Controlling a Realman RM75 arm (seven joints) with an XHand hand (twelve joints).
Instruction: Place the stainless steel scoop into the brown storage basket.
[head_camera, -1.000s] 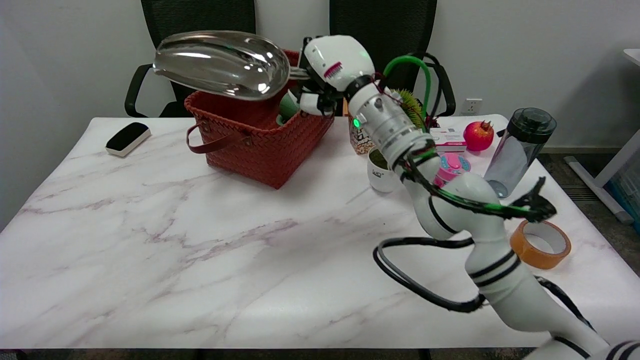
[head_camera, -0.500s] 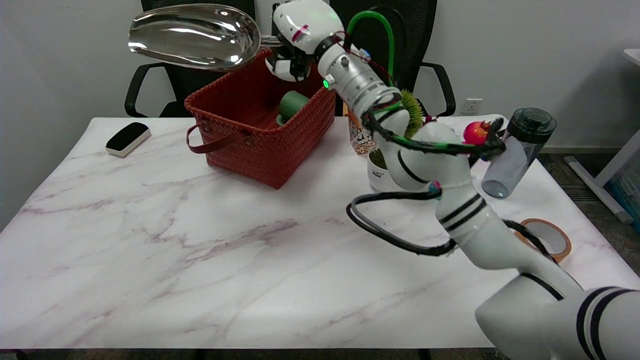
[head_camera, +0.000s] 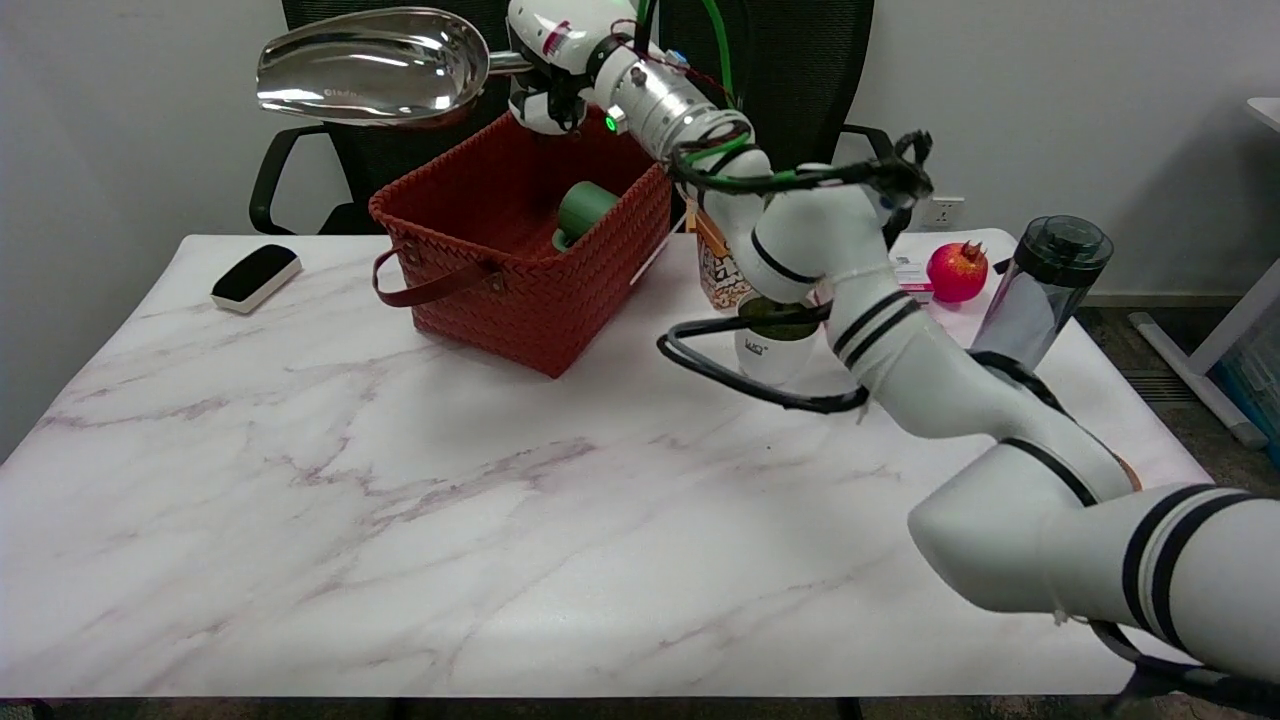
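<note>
The right hand (head_camera: 545, 60) grips the short handle of the shiny stainless steel scoop (head_camera: 365, 68), held high above the brown woven storage basket (head_camera: 520, 270). The scoop looks rigid, smooth, probably slippery; its handle seems the best hold.

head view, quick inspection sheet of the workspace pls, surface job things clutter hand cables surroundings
surface: white marble-look table, nothing spilled that shows.
job's things: stainless steel scoop held in the air above the brown storage basket, not yet inside; green mug in the basket.
clutter: black-topped eraser, white cup, pomegranate, grey bottle, printed carton.
hand: right hand grips the scoop's handle.
cables: black cable loop hangs under the arm near the cup.
surroundings: two black chairs, wall socket.
</note>
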